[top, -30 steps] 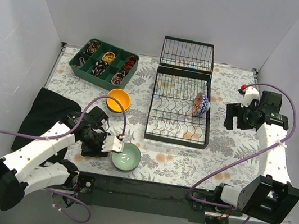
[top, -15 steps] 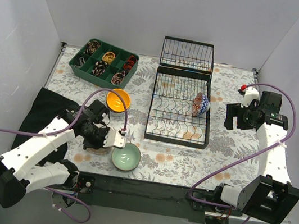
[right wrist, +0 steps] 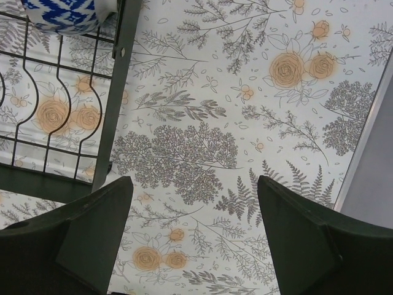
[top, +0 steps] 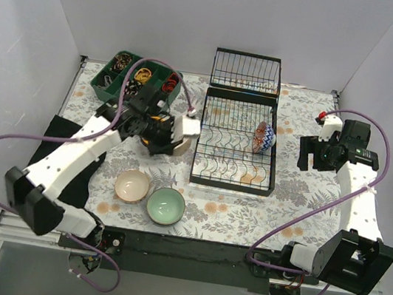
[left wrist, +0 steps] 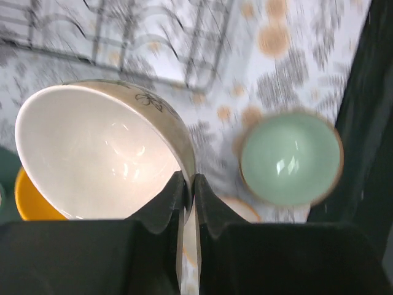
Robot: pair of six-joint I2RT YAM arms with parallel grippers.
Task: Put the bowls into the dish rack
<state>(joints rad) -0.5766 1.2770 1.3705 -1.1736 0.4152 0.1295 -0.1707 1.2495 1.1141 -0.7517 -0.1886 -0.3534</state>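
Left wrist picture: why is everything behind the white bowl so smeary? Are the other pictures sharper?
Left wrist: the white bowl is crisp with light glints, while the mint bowl and dish rack behind are blurred, by motion or focus I cannot tell. Right wrist: the floral cloth is sharp. Top external: even light, soft shadows, all sharp but the blurred left arm and gripper.

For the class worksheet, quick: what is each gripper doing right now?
Left gripper: shut on the rim of the cream bowl.
Right gripper: open, holding nothing.
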